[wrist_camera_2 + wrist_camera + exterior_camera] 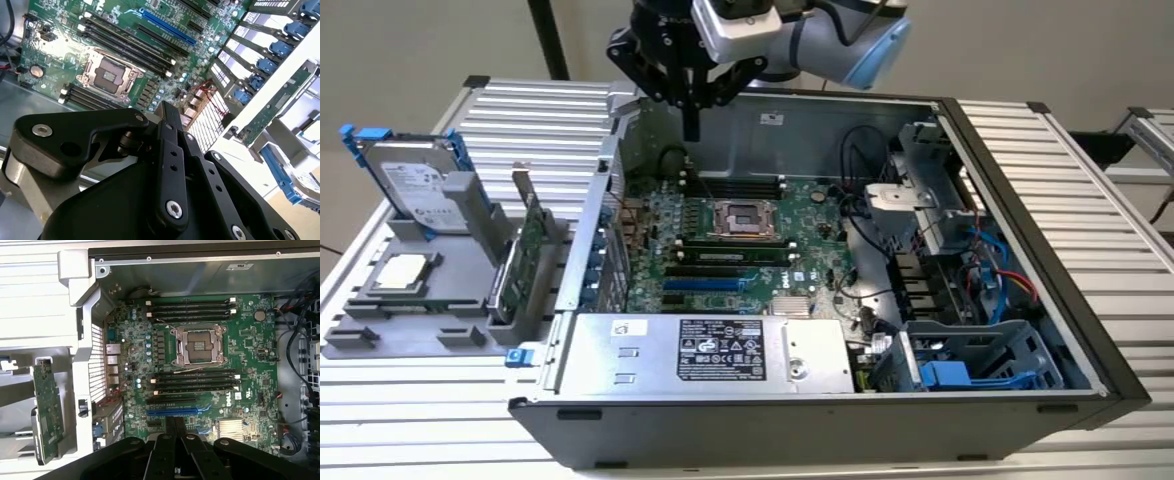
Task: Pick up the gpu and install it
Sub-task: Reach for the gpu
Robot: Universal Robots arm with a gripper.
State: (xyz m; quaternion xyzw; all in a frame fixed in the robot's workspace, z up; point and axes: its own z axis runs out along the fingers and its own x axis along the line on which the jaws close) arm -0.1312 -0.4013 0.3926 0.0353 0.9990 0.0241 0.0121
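Finding 1, hand: the hand (692,128) hangs over the open computer case (720,430), above the rear part of the motherboard (660,255). It is closed up, fingers pressed together, and holds nothing.

Finding 2, location of part: the gpu (520,265) is outside the case. It stands on edge in a grey holder (400,330) on the table (1067,150), just beside the case wall on the exterior view's left. Its silver end bracket rises at the far end. In the first wrist view its green face (47,410) shows alongside the case's rear panel. The hand is well apart from it. The hard drive (416,185) and the CPU chip (403,271) sit in the same holder, further to the exterior view's left.

Finding 3, handling assessment (judgement only):
- The card looks light, thin and stiff, and should not flex noticeably in a pinch.
- It is fragile: small components are exposed on the board face, and the contact edge sits down in the holder.
- The board and shroud faces are probably smooth, so a shallow pinch may slip or let the card swing.
- The best hold appears to be across its thickness at the free upper edge, near mid-length. That keeps clear of the bracket and the contact edge and holds the card upright and balanced
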